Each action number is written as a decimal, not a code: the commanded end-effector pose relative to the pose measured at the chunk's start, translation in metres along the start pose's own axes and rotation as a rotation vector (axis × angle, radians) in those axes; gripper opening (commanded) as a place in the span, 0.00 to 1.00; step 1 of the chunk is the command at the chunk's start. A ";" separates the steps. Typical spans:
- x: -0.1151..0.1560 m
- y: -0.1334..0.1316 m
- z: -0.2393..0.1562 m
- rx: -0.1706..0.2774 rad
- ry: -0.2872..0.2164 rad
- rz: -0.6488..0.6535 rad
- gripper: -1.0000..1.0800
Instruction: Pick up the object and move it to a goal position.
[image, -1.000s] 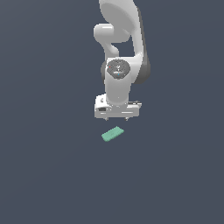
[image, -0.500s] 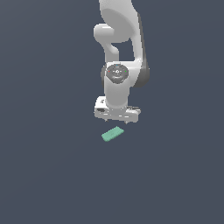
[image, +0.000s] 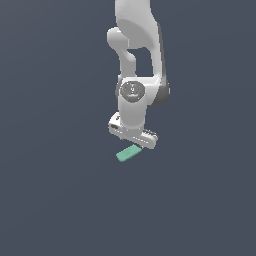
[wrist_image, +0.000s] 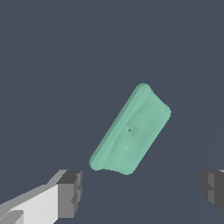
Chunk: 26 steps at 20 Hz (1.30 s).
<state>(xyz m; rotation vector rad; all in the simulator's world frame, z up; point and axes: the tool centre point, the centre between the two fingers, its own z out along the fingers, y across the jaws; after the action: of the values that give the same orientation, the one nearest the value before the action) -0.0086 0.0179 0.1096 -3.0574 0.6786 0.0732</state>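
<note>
The object, a small flat teal-green block, lies on the dark grey floor, slanted in the exterior view. In the wrist view the block fills the middle, set at an angle to the line between the fingers. My white gripper hangs just behind the block, above the floor, leaving it nearly all in view. In the wrist view the gripper is open and empty, its two dark fingertips wide apart on either side of the block's near end. The fingers do not touch the block.
The white arm rises behind the gripper to the frame's top. All around is plain dark grey floor.
The gripper has turned about its vertical axis, so its body now sits slanted, and it has come lower. The block has not moved.
</note>
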 end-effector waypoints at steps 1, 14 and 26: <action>0.002 0.000 0.005 0.002 0.005 0.073 0.96; 0.014 0.001 0.030 0.010 0.033 0.420 0.96; 0.019 0.003 0.039 0.015 0.046 0.559 0.96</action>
<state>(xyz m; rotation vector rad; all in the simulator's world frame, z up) 0.0053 0.0086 0.0700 -2.7670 1.4878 0.0023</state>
